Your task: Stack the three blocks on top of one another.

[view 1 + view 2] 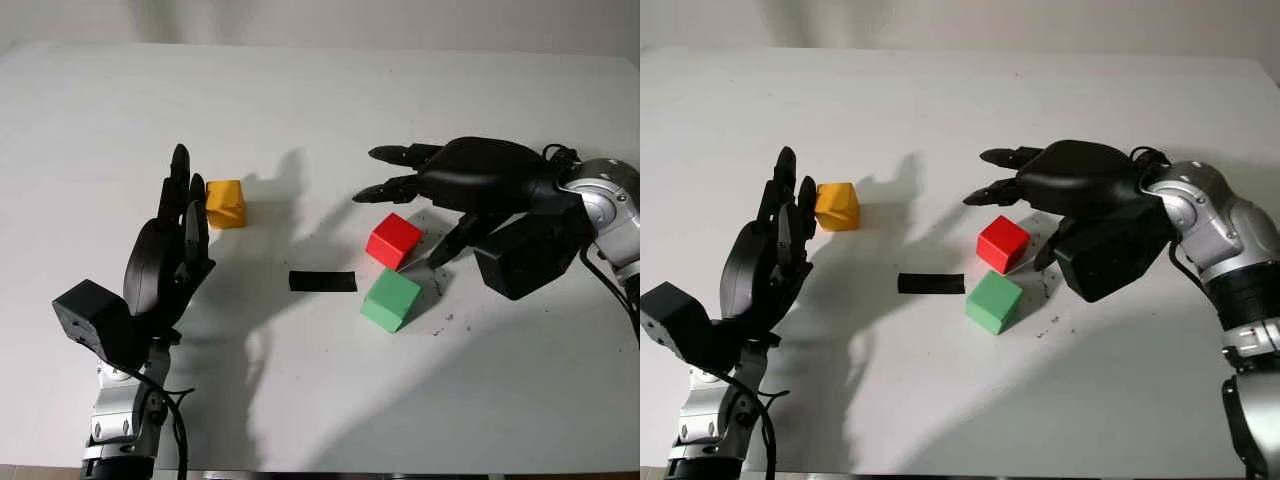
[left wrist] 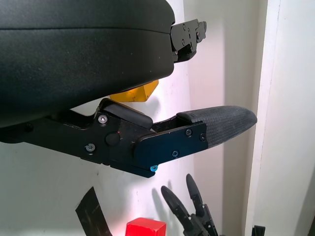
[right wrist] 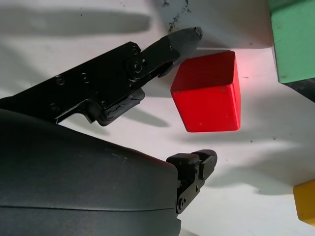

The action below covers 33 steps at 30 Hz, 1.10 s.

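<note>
On the white table, a red block (image 1: 394, 240) sits at centre right, with a green block (image 1: 391, 300) just in front of it. A yellow block (image 1: 225, 203) lies apart at the left. My right hand (image 1: 398, 205) hovers open over the red block (image 3: 209, 93), fingers on its far side and thumb on its right, and grips nothing. The green block (image 3: 293, 39) shows at the edge of that wrist view. My left hand (image 1: 183, 190) stands open just left of the yellow block (image 2: 133, 93), which the hand's shell partly hides.
A short strip of black tape (image 1: 322, 281) lies flat on the table (image 1: 300, 100) between the two hands, left of the green block. Small dark specks mark the surface right of the green block.
</note>
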Tool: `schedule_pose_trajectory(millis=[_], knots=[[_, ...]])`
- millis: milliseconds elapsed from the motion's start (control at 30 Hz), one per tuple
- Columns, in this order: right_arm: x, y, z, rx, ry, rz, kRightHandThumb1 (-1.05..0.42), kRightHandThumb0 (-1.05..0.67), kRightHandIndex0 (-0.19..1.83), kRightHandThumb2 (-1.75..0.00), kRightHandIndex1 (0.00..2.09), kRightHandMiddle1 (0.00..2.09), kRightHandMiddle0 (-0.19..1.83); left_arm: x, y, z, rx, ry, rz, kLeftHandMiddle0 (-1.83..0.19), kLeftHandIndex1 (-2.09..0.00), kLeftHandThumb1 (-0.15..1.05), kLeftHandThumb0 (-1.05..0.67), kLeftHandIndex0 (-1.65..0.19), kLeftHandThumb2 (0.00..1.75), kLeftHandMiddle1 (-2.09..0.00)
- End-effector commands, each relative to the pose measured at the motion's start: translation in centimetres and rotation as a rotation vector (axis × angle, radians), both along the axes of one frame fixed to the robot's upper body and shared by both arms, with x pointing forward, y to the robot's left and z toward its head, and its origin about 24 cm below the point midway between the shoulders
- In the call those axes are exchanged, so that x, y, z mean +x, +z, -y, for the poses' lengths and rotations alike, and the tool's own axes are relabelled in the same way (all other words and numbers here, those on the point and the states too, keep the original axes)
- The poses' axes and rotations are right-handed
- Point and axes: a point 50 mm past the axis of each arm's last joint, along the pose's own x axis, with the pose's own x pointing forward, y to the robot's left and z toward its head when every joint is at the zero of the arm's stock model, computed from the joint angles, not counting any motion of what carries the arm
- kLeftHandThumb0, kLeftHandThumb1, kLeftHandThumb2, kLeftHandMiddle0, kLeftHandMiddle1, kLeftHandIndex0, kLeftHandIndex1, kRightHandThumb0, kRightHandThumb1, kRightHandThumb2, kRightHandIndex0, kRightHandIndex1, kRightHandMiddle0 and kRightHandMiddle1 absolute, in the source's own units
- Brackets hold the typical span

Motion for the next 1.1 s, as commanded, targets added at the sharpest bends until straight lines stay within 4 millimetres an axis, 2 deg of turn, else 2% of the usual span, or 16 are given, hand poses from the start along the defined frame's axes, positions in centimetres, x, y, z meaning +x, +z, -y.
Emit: schedule_pose_trajectory(millis=[0, 467, 500, 600, 667, 800, 1067], knots=[[0.1, -0.1, -0.2, 0.015, 0.013, 0.001, -0.81, -0.54, 0.03, -0.05, 0.07, 0.10, 0.40, -0.2, 0.1, -0.1, 0.007, 0.000, 0.004, 0.19, 0.00, 1.05, -0.79, 0.19, 0.68, 0.00], [0.3, -0.5, -0.1, 0.092, 0.023, -0.003, -0.87, -0.40, 0.16, -0.06, 0.10, 0.27, 0.70, -0.3, 0.0, -0.1, 0.007, 0.001, -0.003, 0.19, 0.00, 1.05, -0.79, 0.19, 0.67, 0.00], [0.3, -0.5, -0.1, 0.101, 0.026, 0.000, -0.88, -0.40, 0.18, -0.06, 0.09, 0.38, 0.69, -0.3, 0.0, 0.0, 0.004, 0.000, -0.004, 0.19, 0.00, 1.05, -0.79, 0.19, 0.67, 0.00], [0.3, -0.4, -0.1, 0.108, 0.033, 0.016, -0.91, -0.39, 0.24, -0.06, 0.07, 0.97, 0.53, -0.3, 0.0, 0.0, 0.004, -0.002, -0.004, 0.19, 0.00, 1.05, -0.78, 0.19, 0.67, 0.00], [0.3, -0.3, -0.1, 0.096, 0.038, 0.033, -0.93, -0.39, 0.26, -0.06, 0.07, 1.13, 0.52, -0.2, -0.1, 0.0, 0.012, 0.000, -0.001, 0.19, 0.00, 1.05, -0.78, 0.19, 0.68, 0.00], [0.3, -0.1, -0.1, 0.096, 0.056, 0.071, -0.92, -0.42, 0.30, -0.05, 0.07, 1.27, 0.53, -0.1, -0.1, 0.0, 0.007, 0.001, -0.003, 0.19, 0.00, 1.05, -0.78, 0.19, 0.68, 0.00], [0.6, 0.5, -0.1, 0.174, 0.042, 0.046, -0.92, -0.44, 0.29, -0.05, 0.06, 1.35, 0.47, 0.0, -0.2, 0.2, 0.008, 0.001, -0.002, 0.19, 0.00, 1.05, -0.78, 0.19, 0.68, 0.00]])
